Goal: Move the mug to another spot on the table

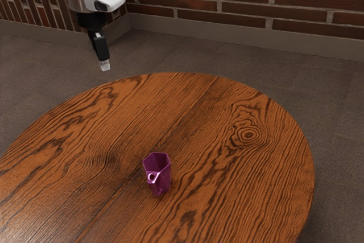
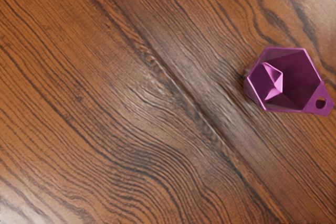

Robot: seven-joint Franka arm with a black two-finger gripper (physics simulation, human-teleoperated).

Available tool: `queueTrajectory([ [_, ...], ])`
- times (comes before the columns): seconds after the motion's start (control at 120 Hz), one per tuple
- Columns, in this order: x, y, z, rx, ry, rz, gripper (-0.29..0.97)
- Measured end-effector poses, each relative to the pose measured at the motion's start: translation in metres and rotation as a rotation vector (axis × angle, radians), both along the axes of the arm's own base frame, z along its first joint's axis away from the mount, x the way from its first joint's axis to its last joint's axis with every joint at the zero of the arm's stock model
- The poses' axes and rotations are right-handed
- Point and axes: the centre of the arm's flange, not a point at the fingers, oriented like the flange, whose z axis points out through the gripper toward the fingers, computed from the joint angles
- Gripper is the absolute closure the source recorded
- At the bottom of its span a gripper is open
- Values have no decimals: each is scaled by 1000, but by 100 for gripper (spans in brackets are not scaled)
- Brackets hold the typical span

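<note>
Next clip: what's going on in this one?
A single robot arm is at a round wooden table, and its hand hangs high in the air toward the exterior view's upper left, carrying nothing. The purple mug stands upright on the table toward its near edge, well apart from the hand. In the wrist view the mug is seen from above, off to one side rather than under the hand. The mug has not yet been picked up.

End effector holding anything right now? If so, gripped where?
Nothing held. The end effector hangs in the air, apart from the purple mug, which stands upright on the table.
</note>
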Motion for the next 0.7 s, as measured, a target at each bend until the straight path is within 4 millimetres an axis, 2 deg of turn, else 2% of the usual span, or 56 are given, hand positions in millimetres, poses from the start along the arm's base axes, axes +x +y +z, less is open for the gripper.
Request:
queueTrajectory([
  [0.117, 2, -1, -3, 1, 7, -27, 0],
  [0.267, 2, 8, -5, 2, 12, -37, 0],
  [0.35, 0, 10, -15, -12, 34, -44, 0],
  [0.4, -8, 6, -30, -41, 68, -42, 0],
  [0.475, -28, -3, -42, -70, 97, -19, 0],
  [0.542, -43, -20, -60, -79, 124, -4, 0],
  [0.642, -69, -75, -89, -72, 144, -18, 0],
  [0.7, -80, -87, -106, -68, 142, 19, 0],
])
